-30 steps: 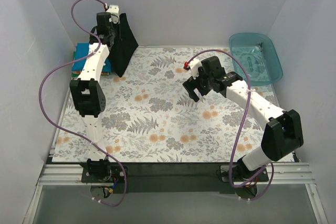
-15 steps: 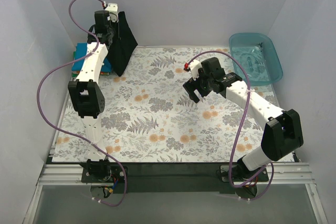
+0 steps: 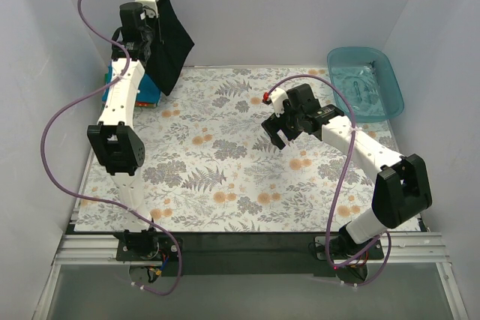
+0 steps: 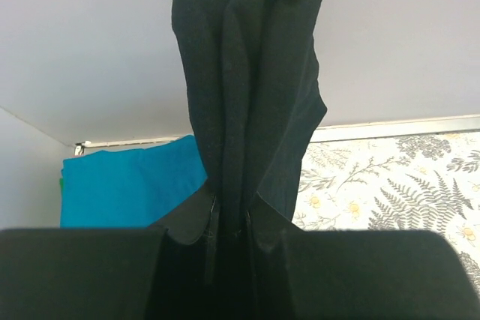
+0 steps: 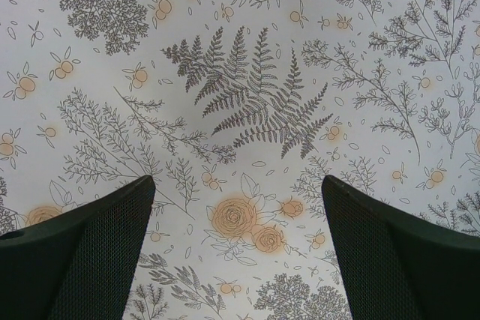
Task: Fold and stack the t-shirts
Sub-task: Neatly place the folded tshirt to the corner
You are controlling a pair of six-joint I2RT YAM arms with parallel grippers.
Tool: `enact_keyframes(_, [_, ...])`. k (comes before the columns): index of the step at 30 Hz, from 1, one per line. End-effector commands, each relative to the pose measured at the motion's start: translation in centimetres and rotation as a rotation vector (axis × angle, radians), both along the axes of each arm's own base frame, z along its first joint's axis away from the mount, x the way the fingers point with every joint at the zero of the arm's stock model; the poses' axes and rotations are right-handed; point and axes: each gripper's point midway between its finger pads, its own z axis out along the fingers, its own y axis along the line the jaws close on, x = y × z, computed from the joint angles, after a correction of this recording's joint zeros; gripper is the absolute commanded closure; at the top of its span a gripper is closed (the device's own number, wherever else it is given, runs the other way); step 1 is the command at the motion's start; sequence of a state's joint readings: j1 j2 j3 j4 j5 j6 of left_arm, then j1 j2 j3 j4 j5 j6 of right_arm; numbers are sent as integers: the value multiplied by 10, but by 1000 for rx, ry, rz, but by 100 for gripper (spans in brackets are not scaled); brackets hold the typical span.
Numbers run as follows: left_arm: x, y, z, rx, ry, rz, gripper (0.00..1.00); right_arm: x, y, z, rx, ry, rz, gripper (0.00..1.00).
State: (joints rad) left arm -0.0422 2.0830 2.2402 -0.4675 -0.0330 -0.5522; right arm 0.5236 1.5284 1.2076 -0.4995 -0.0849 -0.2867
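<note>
- The left gripper [image 4: 229, 224], raised high at the far left corner, is clamped tight on a bunched fold of the large, soft, solid black cloth t-shirt [image 4: 251, 73]. The shirt hangs from the jaws in long pleats. Its lower tip comes down near the stack, and I cannot tell whether it touches.
- Just beneath, a bright blue cloth t-shirt [image 4: 127, 189] lies folded on top of a small stack at the table's far left edge, with a sliver of orange cloth [image 3: 148, 102] peeking out under it.
- The right gripper [image 5: 238, 185] hovers with its jaws spread wide and nothing between them, over the floral-print white tablecloth [image 5: 240, 73] near the middle, well apart from the black shirt.
- A translucent teal plastic tub [image 3: 390, 91] sits at the far right corner, away from both arms.
- The step in hand looks like carrying the black shirt onto the stack, and no fold shows in it yet.
- The next move likely calls for laying it down on the stack. The left gripper would then let go of the shirt there, while the free gripper stays put.
</note>
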Motion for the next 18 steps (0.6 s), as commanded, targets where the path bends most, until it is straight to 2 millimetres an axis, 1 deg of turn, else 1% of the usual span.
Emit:
enact_keyframes(1, [-13,19,55,-14,-119,25,100,5,0,5,14,-14,-16,2])
enact_keyframes(4, [-13,21,46,-23,-99,25,100,5,0,5,15,-12,-18,2])
enact_keyframes(5, [-13,32,39,-29,-85,44,100,5,0,4,13,-9,-18,2])
enact_keyframes(7, [-11,48,30,-40,-70,68,100,5,0,3,12,-6,-18,2])
enact_keyframes(8, [-11,53,23,-43,-55,77,100,5,0,3,12,-6,-18,2])
enact_keyframes(9, [-10,56,20,-46,-51,84,100,6,1,3,13,-6,-19,2])
enact_keyframes(10, [-8,59,10,-61,-31,66,100,6,1,1,10,-2,-19,2])
enact_keyframes(11, [-8,62,9,-65,-29,68,100,6,1,1,11,-1,-21,2])
enact_keyframes(13, [-7,69,-1,-70,-13,73,100,8,1,3,12,-6,-22,2])
enact_keyframes(15, [-7,70,-5,-74,-5,72,100,8,2,1,12,0,-22,2])
enact_keyframes(18, [-6,72,-5,-68,-8,81,100,7,3,0,16,6,-20,2])
